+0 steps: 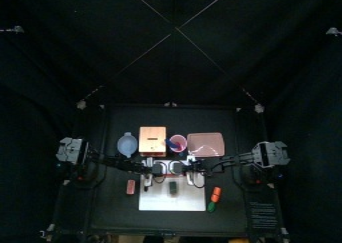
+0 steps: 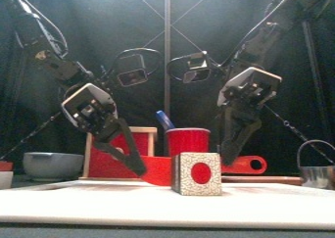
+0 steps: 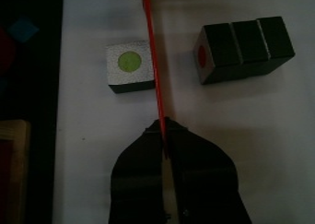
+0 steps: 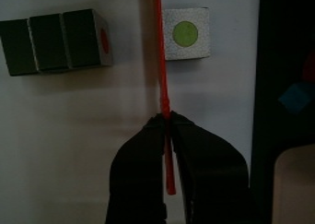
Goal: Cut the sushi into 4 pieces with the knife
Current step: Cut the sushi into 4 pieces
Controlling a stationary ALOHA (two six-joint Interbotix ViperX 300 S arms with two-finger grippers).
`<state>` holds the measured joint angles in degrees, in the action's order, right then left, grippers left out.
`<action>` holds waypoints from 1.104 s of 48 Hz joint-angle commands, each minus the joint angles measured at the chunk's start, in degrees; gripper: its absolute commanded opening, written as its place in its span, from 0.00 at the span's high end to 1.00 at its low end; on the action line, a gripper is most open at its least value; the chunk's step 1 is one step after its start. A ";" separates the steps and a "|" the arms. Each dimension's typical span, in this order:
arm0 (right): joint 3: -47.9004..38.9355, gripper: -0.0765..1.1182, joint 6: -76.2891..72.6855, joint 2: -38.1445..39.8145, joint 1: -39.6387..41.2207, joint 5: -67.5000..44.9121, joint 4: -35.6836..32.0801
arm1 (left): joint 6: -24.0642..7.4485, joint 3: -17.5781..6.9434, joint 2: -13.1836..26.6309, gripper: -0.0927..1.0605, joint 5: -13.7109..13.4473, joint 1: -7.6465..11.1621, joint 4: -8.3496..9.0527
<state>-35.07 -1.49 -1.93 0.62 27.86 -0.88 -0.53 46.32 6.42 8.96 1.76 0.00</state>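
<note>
The red toy knife (image 3: pixel 153 62) lies level over the white cutting board (image 3: pixel 74 126), and both grippers hold it. My left gripper (image 3: pixel 163 128) is shut on one end. My right gripper (image 4: pixel 164 124) is shut on the other, near the ringed handle (image 2: pixel 249 166). On one side of the blade stands a cut sushi piece (image 3: pixel 127 64) with a green centre. On the other side lies the dark green roll (image 3: pixel 244 51) of three joined blocks. The front view shows the roll's red end (image 2: pixel 197 173) near and upright, below the knife and between the two grippers.
Behind the board stand the wooden box with its red drawer front (image 2: pixel 116 152), the red cup (image 2: pixel 187 141) holding a blue knife (image 2: pixel 163 119), and the pink tray (image 1: pixel 205 143). A blue-grey bowl (image 2: pixel 50 165) is at the left, a metal cutter (image 2: pixel 315 173) at the right.
</note>
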 commanded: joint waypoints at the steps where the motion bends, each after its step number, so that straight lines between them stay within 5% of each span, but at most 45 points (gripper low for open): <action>1: 1.49 0.67 0.00 5.27 -0.26 3.08 0.62 | -0.09 -0.44 -4.31 0.65 -0.26 0.62 1.14; 14: 1.76 0.67 -0.09 10.99 -4.66 5.45 3.60 | 0.44 -0.53 -8.96 0.65 0.18 6.59 0.97; 23: 0.70 0.67 -0.09 9.84 -6.42 3.69 4.75 | 0.09 -1.14 -6.15 0.65 0.79 10.11 -4.75; 28: 0.35 0.67 0.00 9.14 -6.42 2.81 4.75 | 0.09 -2.02 -4.48 0.65 0.79 10.37 -6.06; 53: -1.14 0.67 0.00 6.77 -5.98 -1.32 4.13 | 0.18 -1.85 -1.32 0.65 0.70 10.28 -6.15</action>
<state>-36.65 -1.58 4.31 -5.89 27.51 3.52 -0.26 44.74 5.01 10.02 11.51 -6.15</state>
